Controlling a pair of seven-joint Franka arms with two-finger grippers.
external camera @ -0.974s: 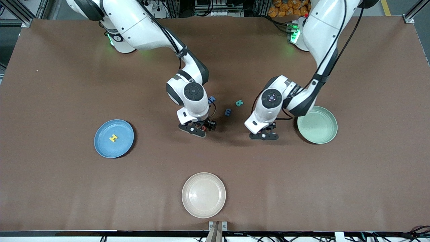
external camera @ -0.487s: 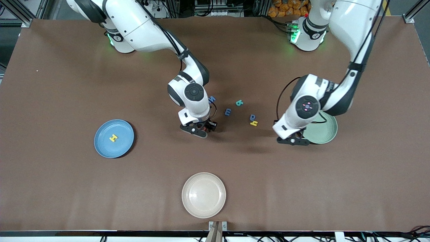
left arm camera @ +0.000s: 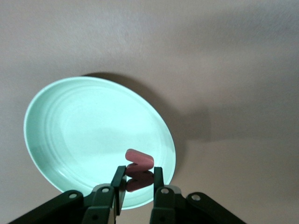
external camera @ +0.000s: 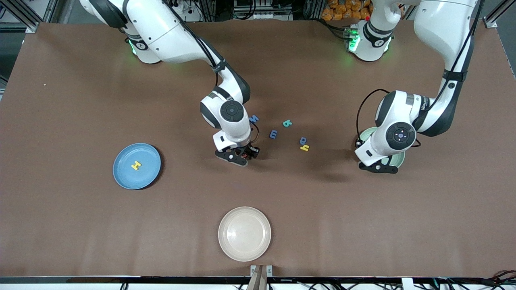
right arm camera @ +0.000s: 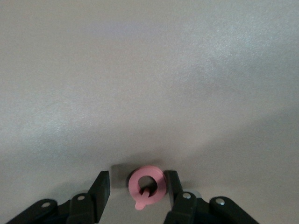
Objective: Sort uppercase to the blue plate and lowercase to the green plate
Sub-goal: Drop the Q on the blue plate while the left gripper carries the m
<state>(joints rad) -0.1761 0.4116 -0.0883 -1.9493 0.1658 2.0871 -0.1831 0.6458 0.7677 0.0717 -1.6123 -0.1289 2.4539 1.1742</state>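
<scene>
Front view is showing the left gripper (external camera: 379,167) hanging over the green plate (external camera: 397,161) with its fingers pinching a red letter (left arm camera: 139,159), while the right gripper (external camera: 238,155) is sitting low at mid-table with its fingers apart around the red Q (right arm camera: 146,185), which is touching one finger only. Lying loose between the two grippers are a blue M (external camera: 254,119), a blue m (external camera: 273,134), a teal letter (external camera: 287,123), a blue round letter (external camera: 303,140) and a yellow h (external camera: 304,148). Toward the right arm's end, the blue plate (external camera: 123,173) is carrying the yellow H (external camera: 136,165).
</scene>
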